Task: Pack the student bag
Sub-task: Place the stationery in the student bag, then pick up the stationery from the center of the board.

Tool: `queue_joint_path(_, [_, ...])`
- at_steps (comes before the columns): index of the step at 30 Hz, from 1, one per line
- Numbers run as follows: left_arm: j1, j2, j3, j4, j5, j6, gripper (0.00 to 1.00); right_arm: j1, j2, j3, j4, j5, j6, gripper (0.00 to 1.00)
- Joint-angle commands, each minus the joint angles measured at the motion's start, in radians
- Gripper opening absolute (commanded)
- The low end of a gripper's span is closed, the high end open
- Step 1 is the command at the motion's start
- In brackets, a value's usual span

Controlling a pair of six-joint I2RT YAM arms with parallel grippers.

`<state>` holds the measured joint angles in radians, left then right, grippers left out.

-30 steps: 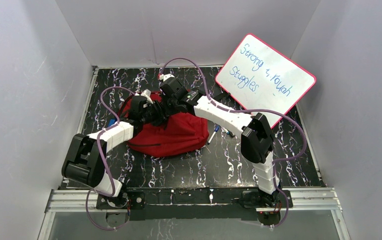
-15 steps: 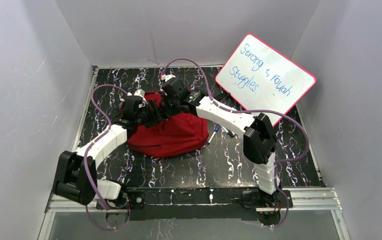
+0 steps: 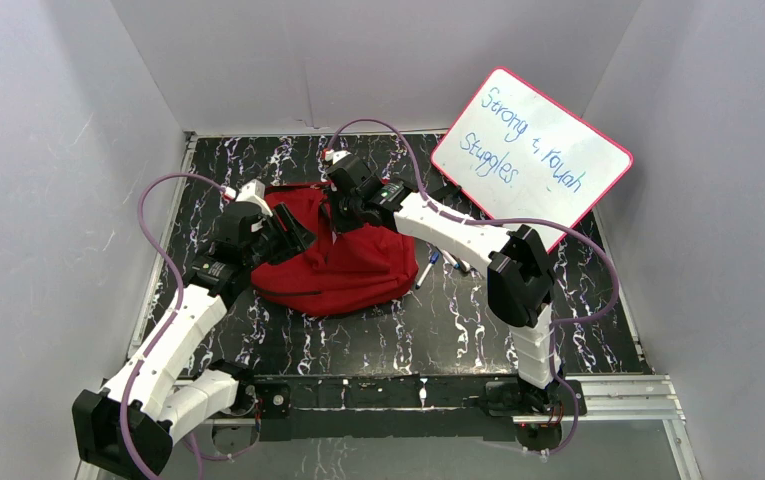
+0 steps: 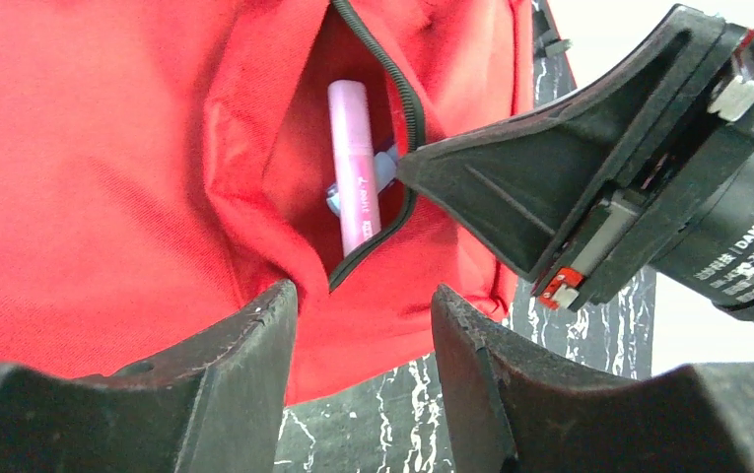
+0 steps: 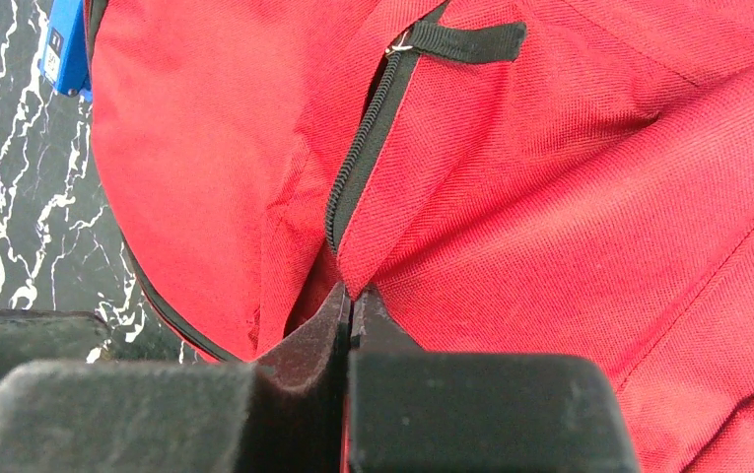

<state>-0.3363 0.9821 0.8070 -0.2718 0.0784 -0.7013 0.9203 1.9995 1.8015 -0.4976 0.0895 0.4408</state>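
Red student bag (image 3: 348,275) on bench (image 3: 458,330), right gripper (image 5: 350,301) pinching its pocket edge, left gripper (image 4: 363,301) spread, empty, only left wrist view shows pink tube (image 4: 355,158) inside

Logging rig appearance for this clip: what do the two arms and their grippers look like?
The left arm and right arm are white ribbed shells with black joint housings; a thin purple cable loops along each. The left gripper and right gripper have black wedge-shaped fingers with rough faces. White lettering marks the black motor housing at the right wrist.
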Motion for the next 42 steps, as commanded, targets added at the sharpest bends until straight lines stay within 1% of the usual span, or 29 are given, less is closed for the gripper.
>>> queue_joint_path(1, [-0.002, -0.046, -0.006, -0.105, -0.104, 0.022, 0.5, -0.002, -0.053, 0.016, 0.013, -0.036, -0.007, 0.09])
queue_joint_path(7, [-0.002, -0.048, -0.008, -0.128, -0.151, 0.008, 0.5, -0.003, -0.107, -0.003, 0.0, -0.028, -0.01, 0.32])
queue_joint_path(9, [-0.002, -0.046, -0.005, -0.127, -0.153, 0.01, 0.5, -0.002, -0.143, -0.03, -0.006, -0.003, -0.01, 0.35])
queue_joint_path(12, [-0.002, -0.043, 0.004, -0.131, -0.162, 0.02, 0.5, -0.003, -0.214, -0.106, -0.011, 0.068, 0.002, 0.37])
queue_joint_path(15, [-0.001, -0.046, 0.008, -0.136, -0.175, 0.031, 0.5, -0.008, -0.32, -0.225, -0.026, 0.185, 0.049, 0.4])
queue_joint_path(19, [-0.002, -0.04, 0.01, -0.136, -0.171, 0.037, 0.5, -0.02, -0.451, -0.407, -0.091, 0.388, 0.173, 0.4])
queue_joint_path(24, [-0.002, -0.019, 0.013, -0.129, -0.159, 0.038, 0.5, -0.066, -0.577, -0.607, -0.16, 0.488, 0.324, 0.38])
queue_joint_path(26, [-0.003, -0.013, 0.011, -0.122, -0.149, 0.036, 0.5, -0.1, -0.6, -0.65, -0.179, 0.491, 0.355, 0.37])
queue_joint_path(28, [-0.002, -0.006, 0.007, -0.113, -0.135, 0.028, 0.5, -0.144, -0.603, -0.677, -0.181, 0.46, 0.358, 0.34])
queue_joint_path(33, [-0.003, 0.001, -0.002, -0.098, -0.106, 0.013, 0.5, -0.218, -0.553, -0.699, -0.144, 0.359, 0.316, 0.32])
queue_joint_path(37, [-0.003, -0.007, -0.002, -0.098, -0.111, 0.014, 0.5, -0.226, -0.476, -0.688, -0.108, 0.284, 0.286, 0.32])
queue_joint_path(42, [-0.001, -0.017, -0.003, -0.108, -0.107, 0.015, 0.5, -0.226, -0.377, -0.661, -0.092, 0.274, 0.283, 0.32])
